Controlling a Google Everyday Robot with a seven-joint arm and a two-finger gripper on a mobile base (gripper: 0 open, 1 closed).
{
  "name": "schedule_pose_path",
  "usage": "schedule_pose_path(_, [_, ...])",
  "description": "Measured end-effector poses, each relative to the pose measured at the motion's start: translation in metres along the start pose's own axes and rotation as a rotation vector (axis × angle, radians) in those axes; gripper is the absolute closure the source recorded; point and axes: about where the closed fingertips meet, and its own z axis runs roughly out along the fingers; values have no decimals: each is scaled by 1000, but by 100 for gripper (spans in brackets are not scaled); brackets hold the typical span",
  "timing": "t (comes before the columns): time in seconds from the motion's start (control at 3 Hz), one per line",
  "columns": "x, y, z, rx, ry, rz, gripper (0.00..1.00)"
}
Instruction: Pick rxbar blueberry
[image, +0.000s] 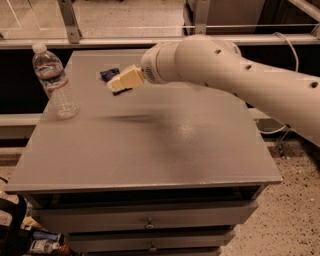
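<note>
1. Your end effector (125, 80) hangs over the far left part of the tabletop (175, 160), right at the rxbar blueberry (108, 74); you cannot tell from this view whether it is spread or pressed together.
2. The bar lies flat near the far edge; only its dark blue left end shows, the rest sits behind the end effector.
3. This looks like the approach; nothing shows that the bar is gripped yet, so treat the pick as not begun.
4. Centre over the bar's middle and line up across its short side; a flat wrapper offers little height, so go low to the tabletop before you close.
5. The water bottle (54, 82) stands upright to the left, apart from the bar; it is tall and probably tips easily, so keep the arm (230, 70) from sweeping that way.
</note>
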Motion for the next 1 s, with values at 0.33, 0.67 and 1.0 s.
schedule_pose_path(0.33, [-2, 15, 54, -60, -57, 74, 0])
schedule_pose_path(0.67, [8, 19, 80, -105, -70, 158, 0])
schedule_pose_path(1.0, [35, 27, 101, -153, -39, 242, 0])
